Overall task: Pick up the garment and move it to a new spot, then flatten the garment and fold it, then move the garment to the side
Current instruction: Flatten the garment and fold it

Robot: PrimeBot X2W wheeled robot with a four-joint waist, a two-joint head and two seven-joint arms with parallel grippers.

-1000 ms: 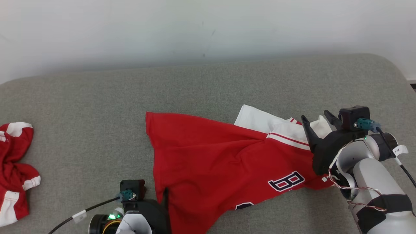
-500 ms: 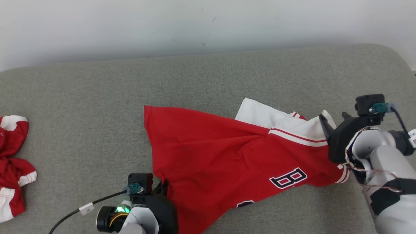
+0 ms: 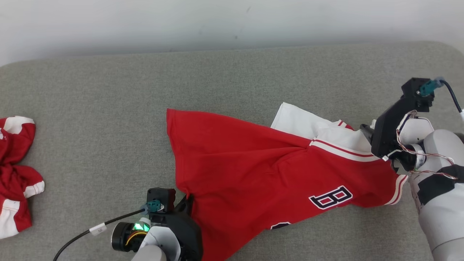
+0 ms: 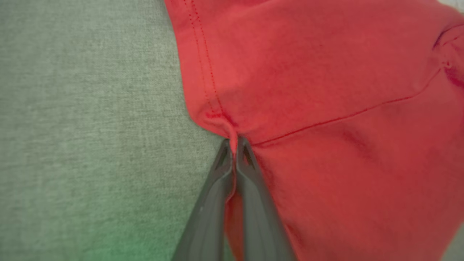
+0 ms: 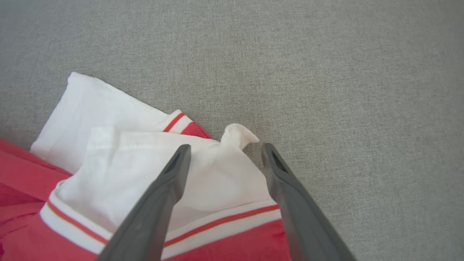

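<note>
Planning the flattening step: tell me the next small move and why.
Probably close the right gripper on the white sleeve: its fingers stand open astride that sleeve's corner, while the left gripper is shut on the hem of the red garment, so both ends could then be pulled taut.

**Left tool clamps down, right tool stands spread**

The left tool [image 4: 235,143], low at the robot's near left, has its two dark fingers pressed together on a pinch of the garment [image 4: 326,90]. The right tool [image 5: 223,150] reaches in from the far right on a pale forearm [image 3: 440,217], fingers parted wide and gripping nothing.
</note>
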